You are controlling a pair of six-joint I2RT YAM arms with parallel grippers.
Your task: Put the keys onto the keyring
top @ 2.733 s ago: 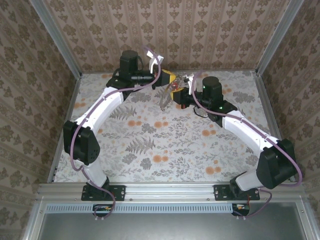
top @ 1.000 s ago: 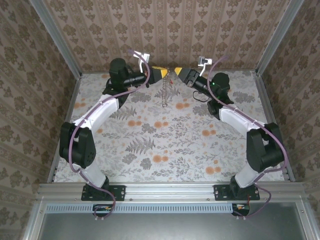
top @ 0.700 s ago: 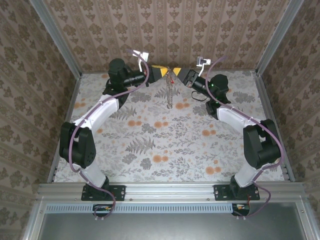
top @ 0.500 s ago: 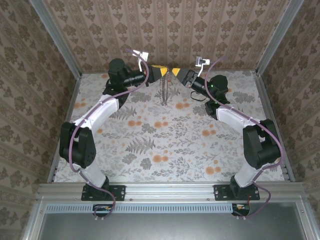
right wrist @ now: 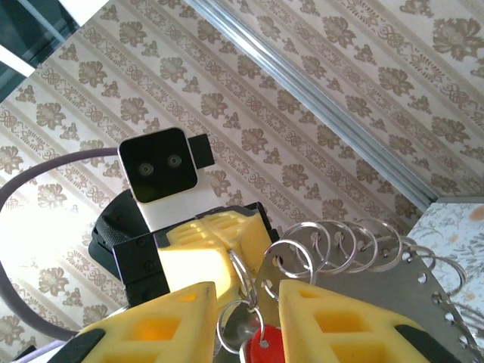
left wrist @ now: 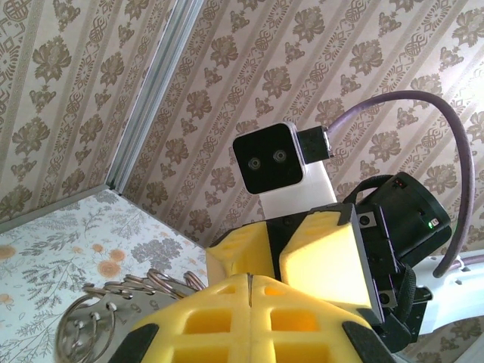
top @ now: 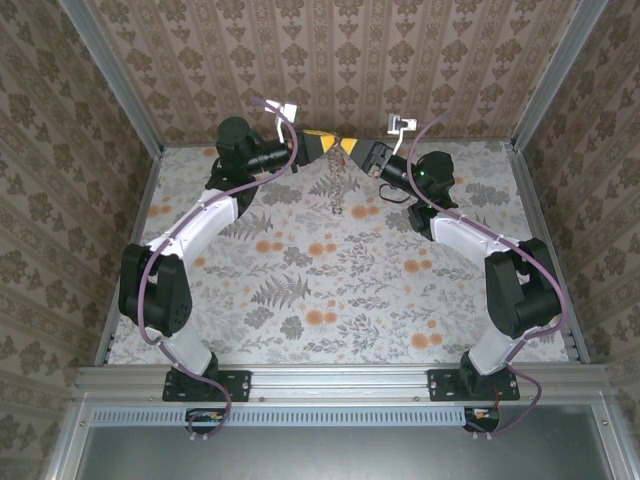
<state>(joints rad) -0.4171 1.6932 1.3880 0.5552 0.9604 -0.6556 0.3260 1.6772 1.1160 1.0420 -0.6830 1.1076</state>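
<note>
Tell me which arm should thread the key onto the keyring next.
Right. The right gripper is part open and holds nothing; the left gripper is shut, holding the keyring.

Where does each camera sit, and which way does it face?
Top external: above and behind, looking down at the table; shows both arms, left gripper, right gripper.
Left wrist: on the left wrist, facing the right gripper; own fingers below.
Right wrist: on the right wrist, facing the left gripper; own fingers below.
Shared: both wrist views show the keyring.
</note>
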